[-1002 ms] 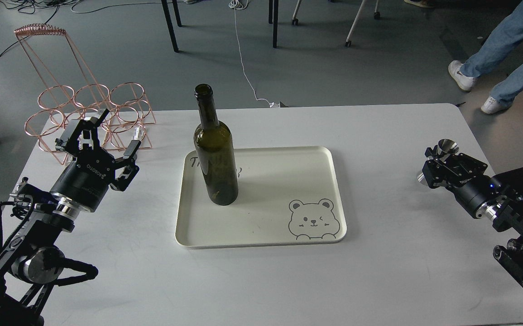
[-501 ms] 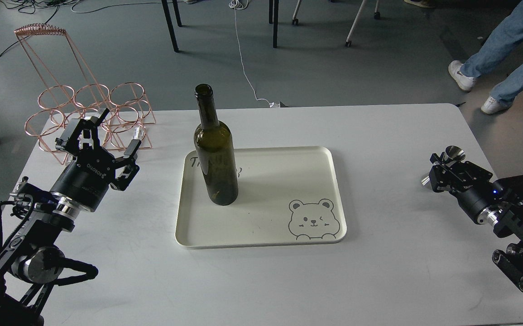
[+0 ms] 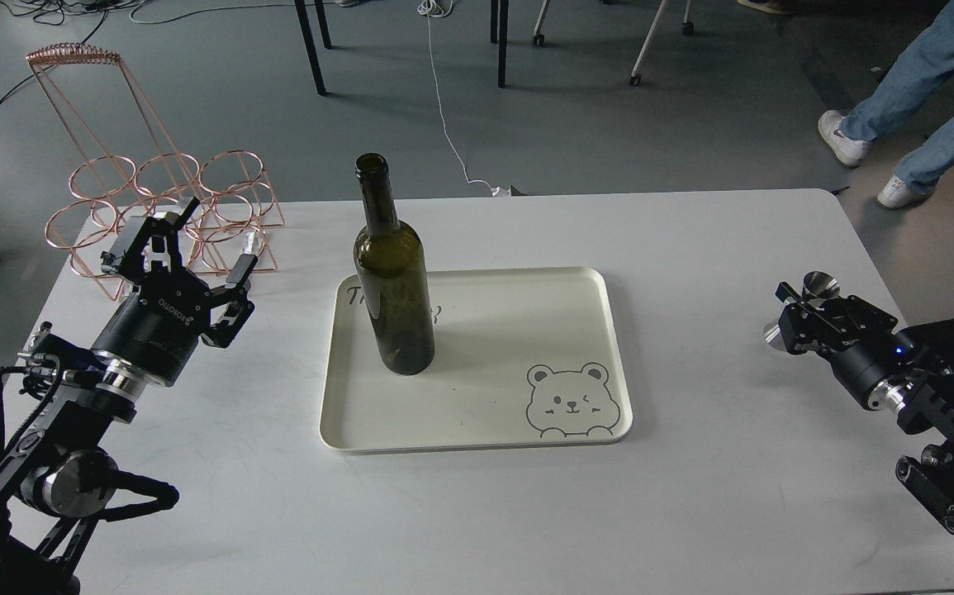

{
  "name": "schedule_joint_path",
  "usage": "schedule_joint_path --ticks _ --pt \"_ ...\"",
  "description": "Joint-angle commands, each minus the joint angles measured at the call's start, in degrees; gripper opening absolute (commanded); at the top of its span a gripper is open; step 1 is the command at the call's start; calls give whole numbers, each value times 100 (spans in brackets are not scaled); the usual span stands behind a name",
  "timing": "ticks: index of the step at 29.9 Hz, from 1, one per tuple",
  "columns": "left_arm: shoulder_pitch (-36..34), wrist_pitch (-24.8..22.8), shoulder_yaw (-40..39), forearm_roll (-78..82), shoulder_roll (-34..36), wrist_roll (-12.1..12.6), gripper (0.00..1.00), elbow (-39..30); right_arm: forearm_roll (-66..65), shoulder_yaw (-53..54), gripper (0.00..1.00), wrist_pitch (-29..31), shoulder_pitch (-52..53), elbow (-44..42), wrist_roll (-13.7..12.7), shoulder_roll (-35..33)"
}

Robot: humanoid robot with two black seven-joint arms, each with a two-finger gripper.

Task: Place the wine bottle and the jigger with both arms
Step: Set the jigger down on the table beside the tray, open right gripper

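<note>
The dark olive-green wine bottle [image 3: 390, 273] stands upright in the left part of a cream tray [image 3: 526, 413] with a bear drawing. My left gripper [image 3: 183, 248] is open and empty, well left of the bottle, over the table near a wire rack. My right gripper [image 3: 803, 310] sits low at the table's right side, far from the tray, shut on the small silver jigger [image 3: 819, 287]. The jigger's upper cone shows above the fingers; a silver end shows at the gripper's left side.
A copper wire bottle rack [image 3: 163, 207] stands at the table's back left corner, just behind my left gripper. The white table [image 3: 691, 248] has a rounded right edge close to my right arm. A person's legs [image 3: 914, 107] and chair legs are beyond the table.
My right gripper, holding the jigger, dropped lower and drifted right, then shifted slightly back left. The left arm, bottle and tray have not moved.
</note>
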Motion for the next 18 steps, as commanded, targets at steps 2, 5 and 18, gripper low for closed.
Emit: schedule_joint_path --ticks 2,5,18 --pt "0 -1 9 -2 -4 -3 98 0 9 0 77 0 10 18 0 0" --pt "-9 -1 9 -2 -4 -3 98 9 35 -8 89 0 1 53 0 -9" --pt "-44 -1 9 7 -4 -3 98 0 44 -404 94 0 -262 861 0 -781"
